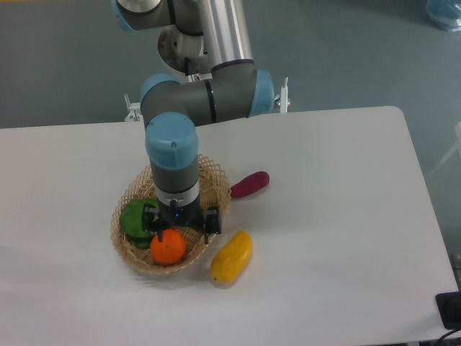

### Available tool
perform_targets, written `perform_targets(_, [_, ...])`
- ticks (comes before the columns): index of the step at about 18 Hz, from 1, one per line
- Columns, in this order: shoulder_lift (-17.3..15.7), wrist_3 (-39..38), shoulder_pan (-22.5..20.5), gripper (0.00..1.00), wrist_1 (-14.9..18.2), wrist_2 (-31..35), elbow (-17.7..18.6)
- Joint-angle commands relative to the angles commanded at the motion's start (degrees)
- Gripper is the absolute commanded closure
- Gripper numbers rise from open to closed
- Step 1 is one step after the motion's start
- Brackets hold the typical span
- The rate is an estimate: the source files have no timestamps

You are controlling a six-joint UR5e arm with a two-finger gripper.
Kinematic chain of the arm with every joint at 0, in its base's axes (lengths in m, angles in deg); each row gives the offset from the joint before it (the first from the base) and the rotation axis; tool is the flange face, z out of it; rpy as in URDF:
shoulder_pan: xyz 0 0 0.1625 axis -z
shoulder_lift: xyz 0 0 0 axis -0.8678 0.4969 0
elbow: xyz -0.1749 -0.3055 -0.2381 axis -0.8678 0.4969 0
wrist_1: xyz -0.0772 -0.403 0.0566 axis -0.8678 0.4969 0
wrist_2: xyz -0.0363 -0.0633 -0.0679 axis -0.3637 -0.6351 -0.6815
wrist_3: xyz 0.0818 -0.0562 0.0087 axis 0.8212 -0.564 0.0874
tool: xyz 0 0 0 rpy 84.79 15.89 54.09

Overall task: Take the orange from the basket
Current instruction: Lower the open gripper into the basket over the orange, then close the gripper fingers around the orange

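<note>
the bench (346, 216) is wide and white, and the arm (209, 94) folds down over its left half, wrist pointing straight at the basket (128, 249). the pincer (178, 232) hangs above the basket's rim line, its two dark fingers (211, 225) spread apart with nothing between them, so it is open and empty.

the thing to watch is where the orange (168, 248) lies from the pincer: just below it and a shade toward the camera and the left, so close that the top of the fruit sits right under the wrist's blue light. from here the fingers seem to stand either side of the fruit's upper part, above it rather than around it (whether one already touches the skin i cannot tell). i'd judge the coming move to be a short drop straight down with a small nudge forward, then a close.

the orange itself is small, round and bright, resting in the front of the basket against a green fruit (133, 220) on its left. being round, it has no long axis to line up with.

outside the basket a yellow fruit (232, 256) lies just beside the front rim, and a dark red one (250, 184) sits farther back.
</note>
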Motion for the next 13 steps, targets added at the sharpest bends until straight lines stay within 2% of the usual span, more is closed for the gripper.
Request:
perform_targets(3, [1.7, -0.2, 0.4, 0.00, 0.0, -1.2, -0.1])
perform_targets(13, [3.2, -0.5, 1.3, 0.00, 0.0, -0.9, -0.1])
